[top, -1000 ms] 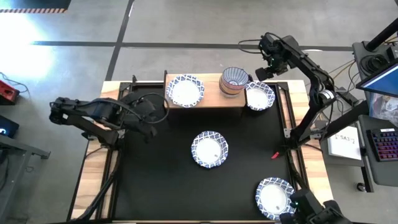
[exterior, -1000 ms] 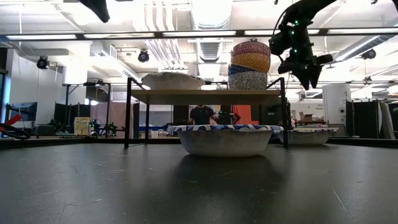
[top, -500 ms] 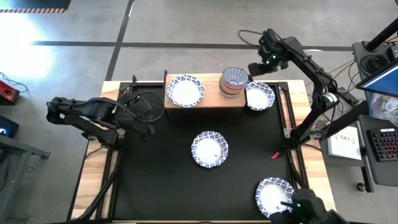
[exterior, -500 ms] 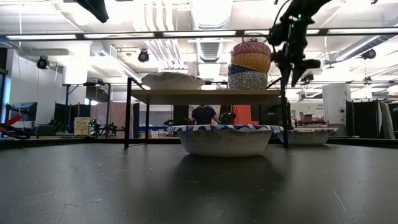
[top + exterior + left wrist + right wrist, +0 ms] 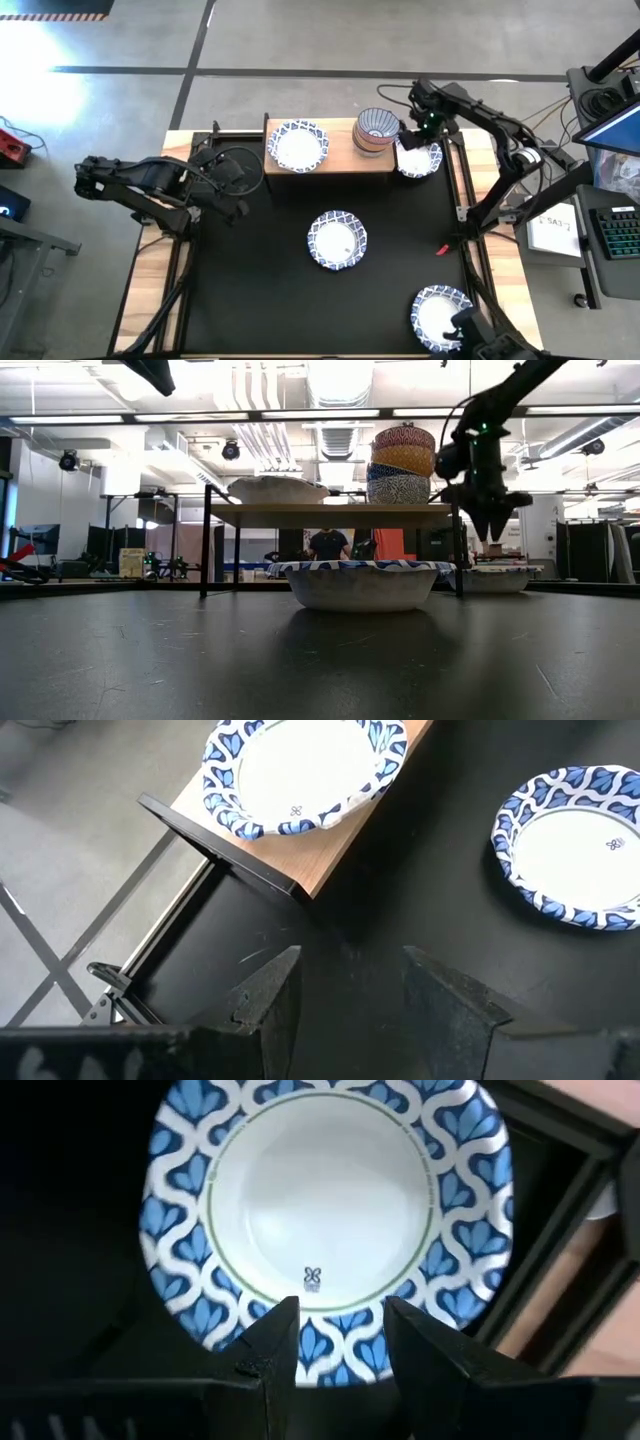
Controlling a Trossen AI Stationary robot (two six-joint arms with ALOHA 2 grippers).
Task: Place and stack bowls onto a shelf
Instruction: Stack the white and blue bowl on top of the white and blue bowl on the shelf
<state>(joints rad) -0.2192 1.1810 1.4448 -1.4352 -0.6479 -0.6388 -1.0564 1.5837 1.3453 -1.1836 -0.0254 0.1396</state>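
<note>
The shelf [image 5: 330, 160] has a light wooden top on thin black legs. On it sit one white blue-rimmed bowl [image 5: 297, 145] and a stack of small bowls [image 5: 375, 130], grey-patterned at the bottom and red on top [image 5: 402, 438]. Three more white bowls rest on the black table: right of the shelf [image 5: 417, 158], at the centre [image 5: 337, 240] and at the near right [image 5: 440, 315]. My right gripper [image 5: 423, 138] hovers open above the bowl right of the shelf [image 5: 330, 1210], with its fingertips over the rim. My left gripper [image 5: 243, 190] waits open left of the shelf [image 5: 345, 980].
The shelf's black legs [image 5: 205, 540] stand close to the right bowl. Wooden table borders [image 5: 150, 270] flank the black mat. A small red object [image 5: 441, 250] lies on the right of the mat. People show in the room beyond [image 5: 325, 545].
My right gripper swung from beside the top of the small-bowl stack toward the table's near edge and came down over the white bowl right of the shelf. My left gripper stayed about where it was. No bowl moved.
</note>
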